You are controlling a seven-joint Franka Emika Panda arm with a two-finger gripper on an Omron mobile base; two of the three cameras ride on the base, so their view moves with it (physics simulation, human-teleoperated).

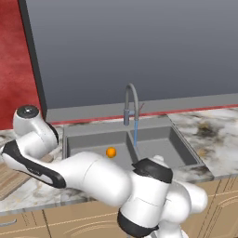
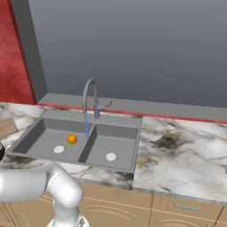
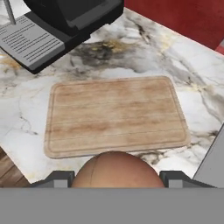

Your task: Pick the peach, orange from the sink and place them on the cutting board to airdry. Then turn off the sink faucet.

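The gripper [image 3: 116,177] clasps the peach [image 3: 115,169] at the bottom centre of the hand view, above the cutting board [image 3: 116,114]. Next it likely lowers and lets go. The orange [image 2: 72,139] waits in the sink [image 2: 113,129], mid-left.

The grey metal double-basin sink [image 2: 116,128] sits sunk into the marbled stone counter [image 2: 186,150], with the tall thin gooseneck faucet [image 2: 90,98] at its back rim, behind the divider between the basins. The small bright orange ball [image 2: 72,139] lies in the left basin, near that basin's round white drain [image 2: 59,150] — the right basin has its own drain too. To the left of the sink, the flat rectangular light-brown wooden cutting board [image 3: 114,114] lies on the counter. In the hand view a dark boxy appliance with a grey grille tray [image 3: 52,26] stands beyond the board, and the dull reddish-tan round peach [image 3: 116,169] sits between the two finger tips of the gripper [image 3: 117,179] — before the board's near edge.
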